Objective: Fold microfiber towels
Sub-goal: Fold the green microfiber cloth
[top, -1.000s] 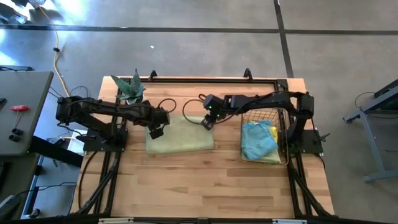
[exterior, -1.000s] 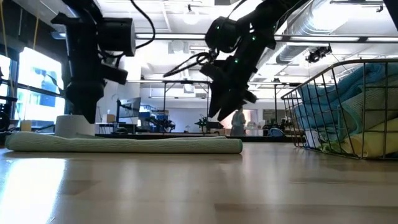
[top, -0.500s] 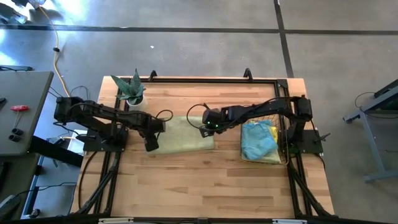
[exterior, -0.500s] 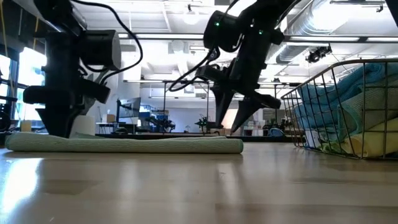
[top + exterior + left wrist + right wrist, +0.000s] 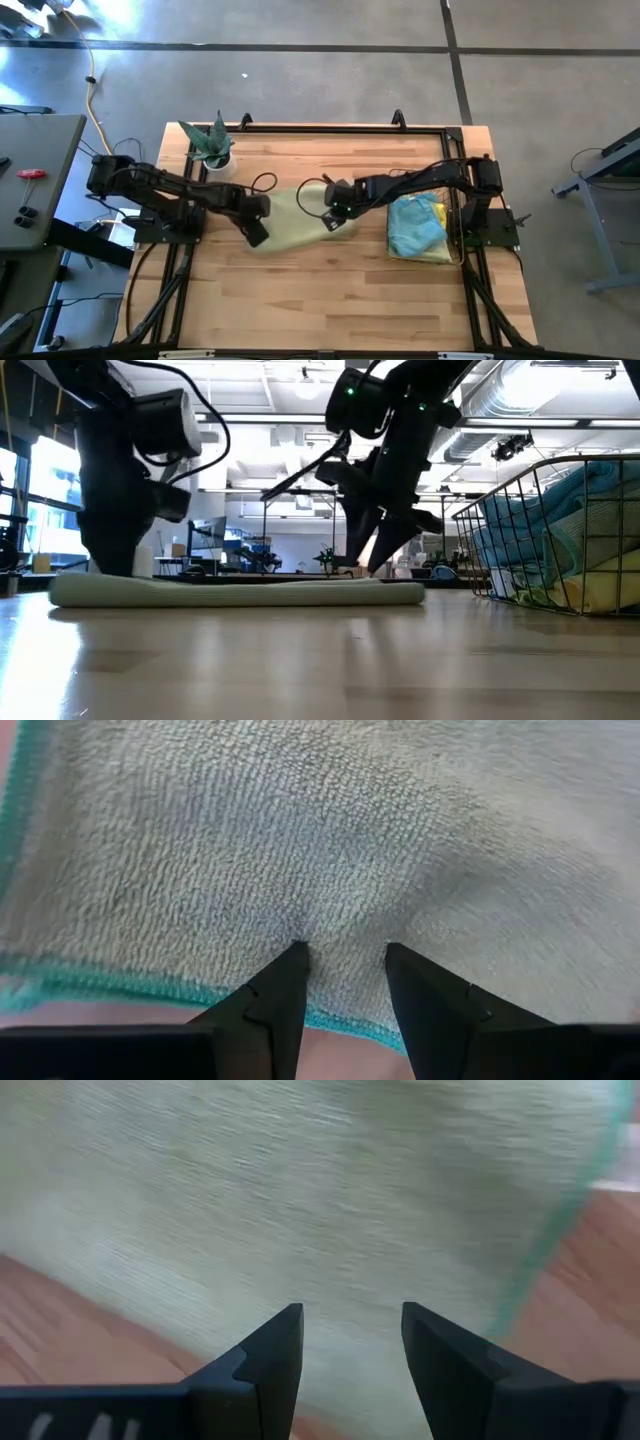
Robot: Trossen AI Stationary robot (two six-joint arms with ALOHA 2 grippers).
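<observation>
I've got a pale green microfiber towel (image 5: pixel 292 218) lying flat on the light wooden table (image 5: pixel 300 290), about mid-table and a bit toward the rear, skewed relative to the table edges. Left gripper (image 5: pixel 256 231) is down at the towel's front-left corner; in the left wrist view its fingers (image 5: pixel 277 995) stand a narrow gap apart with the tips pressed into the terry pile just inside the teal-stitched hem (image 5: pixel 90 990), nothing pinched between them. Right gripper (image 5: pixel 334 217) is at the towel's right edge; in the right wrist view its fingers (image 5: pixel 268 1355) are parted to a moderate gap over the cloth, and I can't tell whether they touch it. Low view shows the towel as a flat roll-like strip (image 5: pixel 240 592) on the table with both arms coming down onto it, left gripper (image 5: pixel 110 565) at one end, right gripper (image 5: pixel 375 560) near the other with its fingers visibly splayed. The copper wire basket (image 5: pixel 455 222) sits at the right of the table, just beside the right arm's base, holding a light blue towel (image 5: pixel 413 225) on top of a yellow one (image 5: pixel 437 253). A green potted plant in a white pot (image 5: pixel 211 145) stands at the rear left, well apart from the towel.
</observation>
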